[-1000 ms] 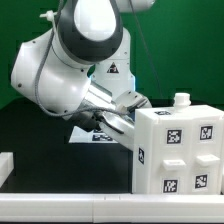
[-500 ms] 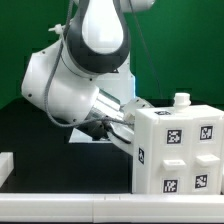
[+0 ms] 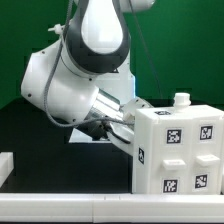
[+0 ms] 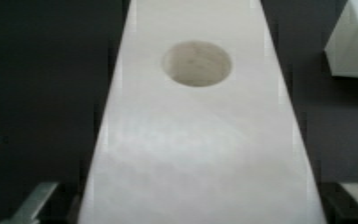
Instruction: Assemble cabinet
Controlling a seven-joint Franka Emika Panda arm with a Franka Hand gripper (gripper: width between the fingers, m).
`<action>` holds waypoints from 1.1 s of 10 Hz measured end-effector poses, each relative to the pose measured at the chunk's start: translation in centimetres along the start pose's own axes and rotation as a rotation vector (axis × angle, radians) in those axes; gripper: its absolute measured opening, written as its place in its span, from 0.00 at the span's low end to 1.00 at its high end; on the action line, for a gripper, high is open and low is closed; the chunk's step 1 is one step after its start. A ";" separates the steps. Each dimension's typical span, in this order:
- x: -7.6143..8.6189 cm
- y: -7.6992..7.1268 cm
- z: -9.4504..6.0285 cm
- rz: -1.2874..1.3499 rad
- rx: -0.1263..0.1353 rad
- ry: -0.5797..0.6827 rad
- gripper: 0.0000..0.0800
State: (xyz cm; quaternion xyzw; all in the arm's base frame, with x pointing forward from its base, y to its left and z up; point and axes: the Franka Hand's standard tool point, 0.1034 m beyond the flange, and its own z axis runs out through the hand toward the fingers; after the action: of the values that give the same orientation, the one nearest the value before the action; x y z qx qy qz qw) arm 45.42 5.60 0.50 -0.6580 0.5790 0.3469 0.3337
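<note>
The white cabinet box (image 3: pixel 178 150) stands at the exterior view's right, with tags and raised squares on its front and a small round knob (image 3: pixel 181 99) on top. My gripper (image 3: pixel 124 122) reaches in at the box's upper left edge, and its fingertips are hidden there. In the wrist view a long white loose part (image 4: pixel 194 130) with an oval hole (image 4: pixel 199 62) runs between the jaws. My gripper (image 4: pixel 199 200) has closed on this part. Both fingers (image 4: pixel 43 200) stand at its sides.
The marker board (image 3: pixel 98 137) lies on the dark table behind the arm. A low white piece (image 3: pixel 4 165) sits at the exterior view's left edge. The arm's bulky body (image 3: pixel 75 85) fills the space left of the box.
The arm's upper body has moved slightly down and toward the exterior view's right, then held still. The cabinet box has not moved.
</note>
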 end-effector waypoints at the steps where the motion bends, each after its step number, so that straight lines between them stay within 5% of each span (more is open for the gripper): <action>1: 0.1 0.0 -0.3 -0.005 -0.011 0.008 0.70; 2: -0.2 -0.4 -2.6 -0.049 -0.033 0.052 0.70; 5: -2.1 -1.5 -10.6 -0.167 -0.018 0.203 0.70; 7: -5.3 -1.7 -15.3 -0.213 -0.025 0.313 0.70; 8: -4.1 -2.0 -14.3 -0.226 -0.001 0.427 0.70; 9: -4.1 -2.0 -13.5 -0.222 -0.004 0.464 0.70; 11: -4.0 -2.8 -13.9 -0.264 0.027 0.635 0.70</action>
State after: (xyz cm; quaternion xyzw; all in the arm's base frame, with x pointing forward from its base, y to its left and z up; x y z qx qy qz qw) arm 48.80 -3.69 11.45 -0.7980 0.5683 0.0706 0.1876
